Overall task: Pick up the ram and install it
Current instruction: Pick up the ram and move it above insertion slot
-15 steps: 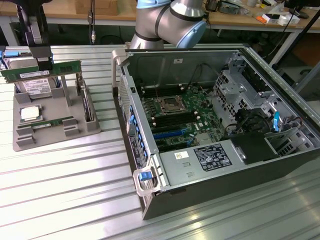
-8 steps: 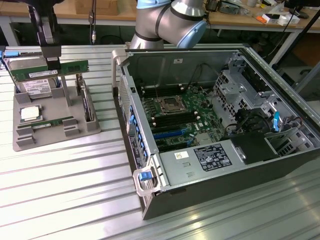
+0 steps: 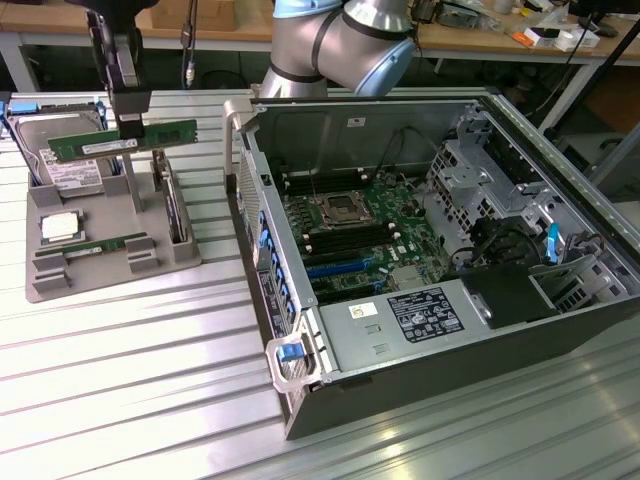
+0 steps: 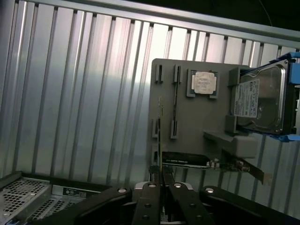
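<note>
The ram (image 3: 160,133), a long green stick with a white label, hangs level above the grey parts tray (image 3: 110,275), and my gripper (image 3: 130,127) is shut on its middle. In the wrist view the ram (image 4: 161,136) shows edge-on as a thin line running out from between the dark fingers (image 4: 149,197) of the gripper (image 4: 161,180). To the exterior view's right stands the open computer case (image 3: 420,380), with the motherboard (image 3: 350,225) and its memory slots (image 3: 340,265) exposed.
A second green stick (image 3: 105,245), a silver CPU (image 3: 62,225) and a hard drive (image 3: 65,170) rest on the tray, along with an upright card (image 3: 176,210). The case's near wall (image 3: 250,200) rises between tray and motherboard. The ribbed metal table (image 3: 130,380) lies in front.
</note>
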### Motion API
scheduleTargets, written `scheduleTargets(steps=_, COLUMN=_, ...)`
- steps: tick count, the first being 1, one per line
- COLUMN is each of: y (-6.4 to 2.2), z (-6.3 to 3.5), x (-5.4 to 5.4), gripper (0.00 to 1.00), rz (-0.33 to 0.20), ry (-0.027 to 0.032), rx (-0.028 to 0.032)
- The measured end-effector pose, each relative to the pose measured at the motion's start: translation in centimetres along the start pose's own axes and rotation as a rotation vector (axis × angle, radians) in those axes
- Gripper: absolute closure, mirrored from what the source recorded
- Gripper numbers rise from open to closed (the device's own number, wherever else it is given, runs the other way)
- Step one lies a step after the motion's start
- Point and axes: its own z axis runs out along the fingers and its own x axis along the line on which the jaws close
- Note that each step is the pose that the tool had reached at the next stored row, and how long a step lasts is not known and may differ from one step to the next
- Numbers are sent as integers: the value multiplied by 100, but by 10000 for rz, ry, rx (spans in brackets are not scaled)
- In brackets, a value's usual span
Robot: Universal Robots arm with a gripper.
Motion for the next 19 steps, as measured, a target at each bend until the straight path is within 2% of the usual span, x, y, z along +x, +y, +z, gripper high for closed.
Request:
scheduleTargets(steps=8, y=-307, z=-14, x=49, gripper=87, rz=0, ry=0, rx=0)
scheduleTargets(steps=11, y=-468, z=-23, x=75, gripper=87, rz=1, ry=0, rx=0)
scheduleTargets(steps=19, y=-723, z=-35, x=116, gripper=87, rz=0, ry=0, rx=0)
